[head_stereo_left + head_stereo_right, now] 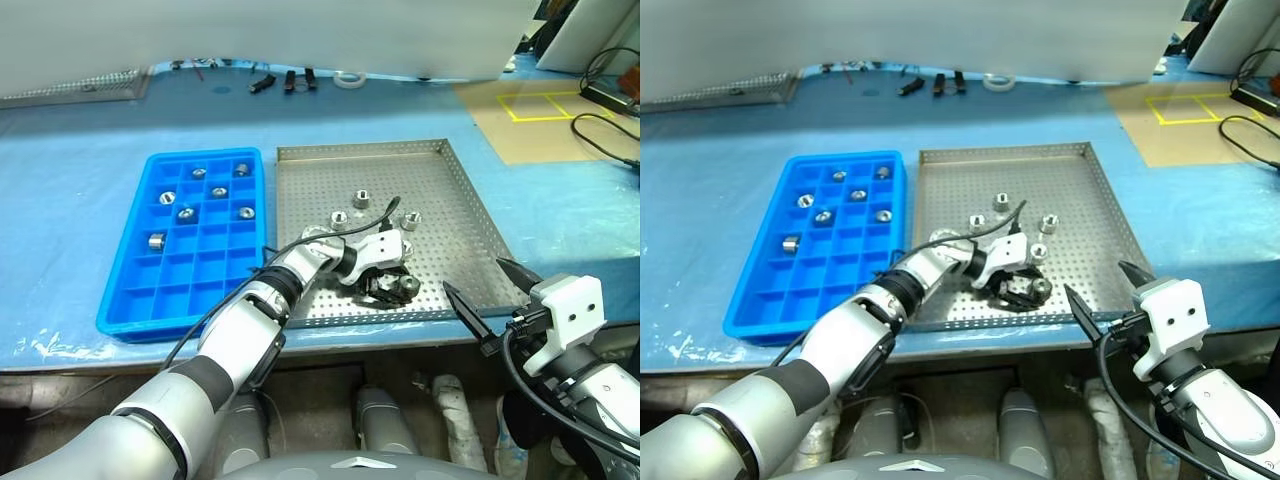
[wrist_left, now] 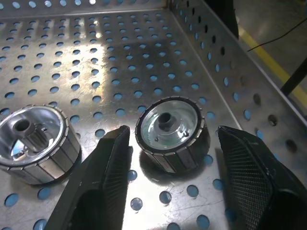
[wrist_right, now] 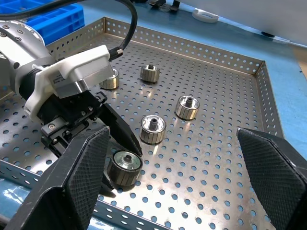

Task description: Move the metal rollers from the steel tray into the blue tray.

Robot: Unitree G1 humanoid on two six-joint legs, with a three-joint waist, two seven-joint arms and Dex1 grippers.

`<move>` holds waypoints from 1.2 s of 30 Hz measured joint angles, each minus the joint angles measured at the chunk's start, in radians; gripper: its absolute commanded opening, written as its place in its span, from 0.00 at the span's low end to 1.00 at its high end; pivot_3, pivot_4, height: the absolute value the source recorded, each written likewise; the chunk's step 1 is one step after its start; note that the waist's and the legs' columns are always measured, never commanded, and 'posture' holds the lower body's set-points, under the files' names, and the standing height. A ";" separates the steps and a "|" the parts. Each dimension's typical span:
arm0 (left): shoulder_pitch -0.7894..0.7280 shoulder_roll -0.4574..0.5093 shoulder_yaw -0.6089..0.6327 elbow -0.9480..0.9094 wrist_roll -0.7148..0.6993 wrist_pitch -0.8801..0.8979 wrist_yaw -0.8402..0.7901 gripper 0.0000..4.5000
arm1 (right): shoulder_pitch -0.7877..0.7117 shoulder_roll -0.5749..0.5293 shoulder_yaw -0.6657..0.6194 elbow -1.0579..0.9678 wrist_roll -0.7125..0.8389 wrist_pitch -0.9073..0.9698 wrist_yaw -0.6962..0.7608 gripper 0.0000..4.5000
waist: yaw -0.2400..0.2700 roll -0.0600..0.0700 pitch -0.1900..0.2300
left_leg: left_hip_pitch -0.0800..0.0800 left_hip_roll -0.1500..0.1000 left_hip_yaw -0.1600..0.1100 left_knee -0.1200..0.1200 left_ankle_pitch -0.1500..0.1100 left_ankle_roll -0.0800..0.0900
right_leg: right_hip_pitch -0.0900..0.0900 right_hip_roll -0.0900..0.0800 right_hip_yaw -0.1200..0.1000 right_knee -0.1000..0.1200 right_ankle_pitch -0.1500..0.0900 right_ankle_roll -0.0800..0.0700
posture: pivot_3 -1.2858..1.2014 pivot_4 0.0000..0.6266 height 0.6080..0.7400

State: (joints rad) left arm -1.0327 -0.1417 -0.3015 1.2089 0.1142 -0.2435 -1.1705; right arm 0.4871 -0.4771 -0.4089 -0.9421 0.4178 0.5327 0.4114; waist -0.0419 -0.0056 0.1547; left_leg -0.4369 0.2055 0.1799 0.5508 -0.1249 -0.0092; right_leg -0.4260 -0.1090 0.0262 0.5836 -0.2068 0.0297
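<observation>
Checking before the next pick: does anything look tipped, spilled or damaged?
Nothing stands out. Rollers in the blue tray sit one per compartment; the rest stand on end in the steel tray. The left gripper brackets one roller, jaws not yet touching it.

Shiny metal rollers point(image 3: 152, 128) lie on a dull perforated steel tray point(image 1: 455, 190) beside a glossy plastic blue tray point(image 1: 140, 290).

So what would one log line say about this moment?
left claw: astride roller, not gripped | right claw: open, idle | steel tray: five rollers | blue tray: seven
</observation>
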 measured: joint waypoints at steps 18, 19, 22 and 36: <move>0.003 0.001 0.035 -0.004 -0.019 0.003 0.007 0.37 | -0.055 -0.021 0.012 0.020 -0.002 0.000 0.002 1.00 | 0.000 0.000 0.000 | 0.000 0.000 0.000 0.001 0.000 0.000 | 0.000 0.000 0.000 0.000 0.000 0.000 | 0.31 0.24 1.00; 0.003 0.002 0.047 -0.008 -0.029 0.005 0.018 0.37 | -0.061 -0.022 0.013 0.025 -0.002 0.000 0.002 1.00 | 0.000 0.000 0.000 | 0.000 0.000 0.000 0.001 0.000 0.000 | 0.000 0.000 0.000 0.000 0.000 0.000 | 0.31 0.24 1.00; 0.007 0.013 0.094 -0.050 -0.068 0.015 0.027 0.37 | -0.082 -0.035 0.027 0.030 0.001 0.002 0.013 1.00 | 0.001 0.000 0.000 | 0.000 0.000 0.000 0.001 0.000 0.000 | 0.001 0.000 0.000 0.000 0.000 0.000 | 0.32 0.24 1.00; 0.297 0.324 0.189 -0.729 -0.195 0.298 0.070 0.37 | -0.495 -0.218 0.189 0.278 0.097 0.036 0.248 1.00 | 0.048 0.001 -0.001 | 0.002 0.003 -0.002 0.004 0.000 0.000 | 0.003 0.000 -0.004 0.006 0.001 -0.001 | 0.50 0.24 1.00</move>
State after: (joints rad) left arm -0.7361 0.1828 -0.1126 0.4797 -0.0806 0.0542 -1.1007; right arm -0.0081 -0.6950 -0.2195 -0.6644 0.5145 0.5689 0.6590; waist 0.0063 -0.0043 0.1540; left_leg -0.4347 0.2081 0.1777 0.5547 -0.1245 -0.0095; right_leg -0.4226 -0.1089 0.0219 0.5896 -0.2061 0.0285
